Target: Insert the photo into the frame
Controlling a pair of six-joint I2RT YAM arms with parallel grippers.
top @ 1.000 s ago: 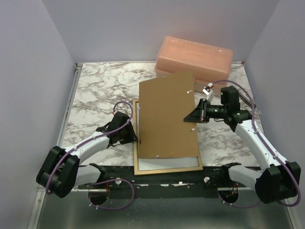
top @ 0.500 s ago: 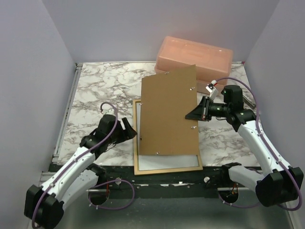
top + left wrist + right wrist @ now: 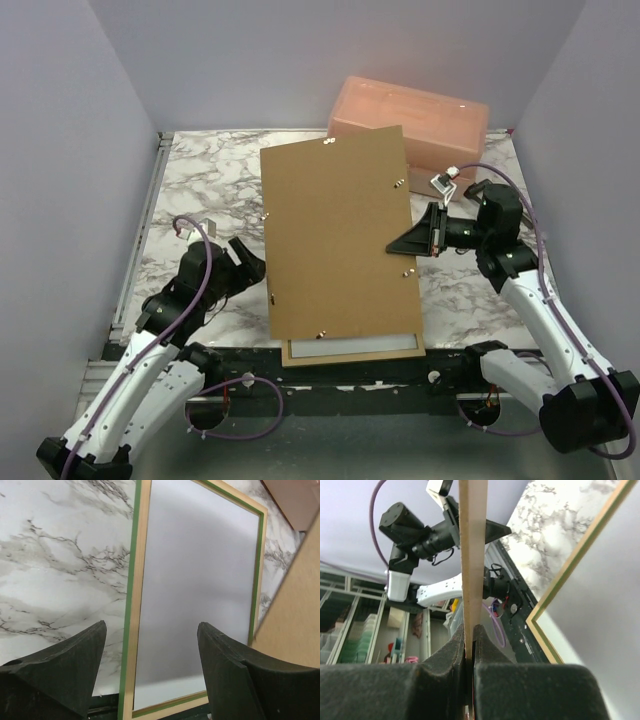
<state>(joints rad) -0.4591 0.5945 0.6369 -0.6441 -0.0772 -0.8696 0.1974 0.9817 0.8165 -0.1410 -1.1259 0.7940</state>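
One frame [image 3: 131, 605] lay flat on the marble desk [image 3: 200, 180] at its near middle, pale wood side up with a thin green line along its edges. One photo [image 3: 195, 590] sat inside the frame's opening, plain white side up, filling it from edge to edge. From above, only the near strip of both could be seen.

One brown backing panel [image 3: 335, 240] covered the rest. It was held above the frame and tilted, its far corner reaching in front of the single peach box [image 3: 410, 115] at the back of the desk. Six small metal fittings showed near the panel's edges in the top view.

There were two arms, each with one claw. The right claw [image 3: 395, 247] was pinched tight on the panel's right edge; its wrist camera showed the board edge-on, squeezed between both fingers [image 3: 445, 655]. The left claw [image 3: 150, 627] was spread wide and gripped nothing. It hung over the frame's left rail near its middle, just left of the panel.
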